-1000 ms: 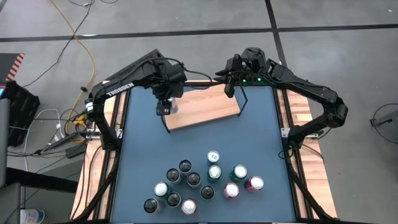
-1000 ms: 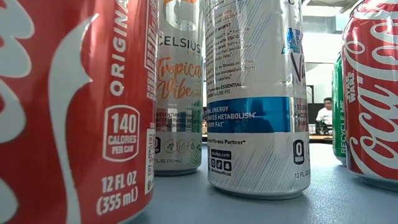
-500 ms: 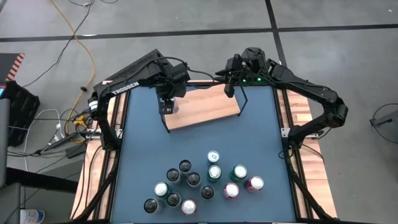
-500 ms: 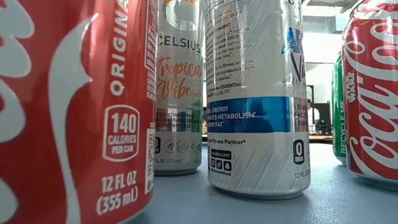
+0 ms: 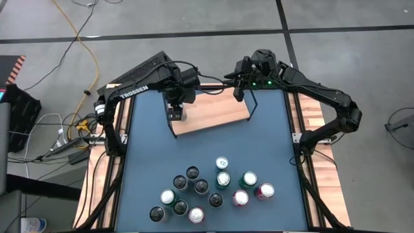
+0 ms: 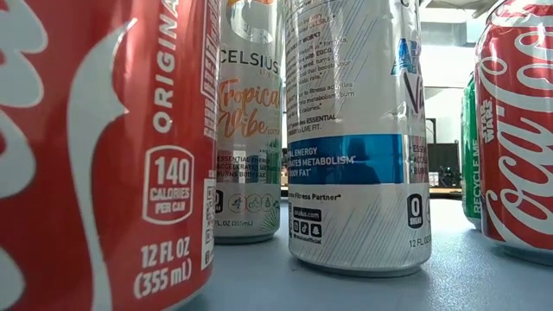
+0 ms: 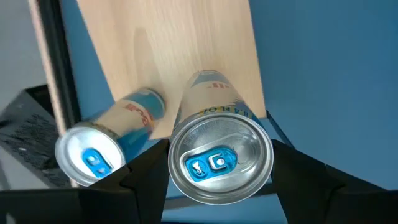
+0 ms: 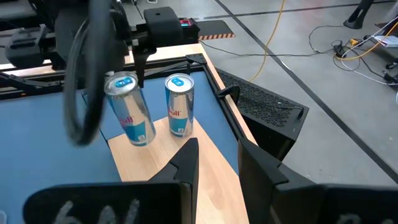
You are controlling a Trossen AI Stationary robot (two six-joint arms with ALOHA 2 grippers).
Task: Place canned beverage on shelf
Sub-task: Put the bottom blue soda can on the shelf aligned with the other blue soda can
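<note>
You see the blue table (image 5: 149, 155) standing on a grey floor (image 5: 349, 13) crossed by dark lines. Left of the table, a yellow cable (image 5: 90, 58) loops across the floor toward a tangle of white cables (image 5: 45, 129) and a black crate (image 5: 16, 103). Beside the table's edge sits a black perforated box (image 8: 273, 115).

The room is evenly bright. On the wooden shelf (image 7: 186, 56) a soft shadow lies beyond the held slim can (image 7: 219, 158). The second can (image 7: 99, 149) looks blurred. Daylight behind the near Celsius can (image 6: 359, 138) is overexposed.
</note>
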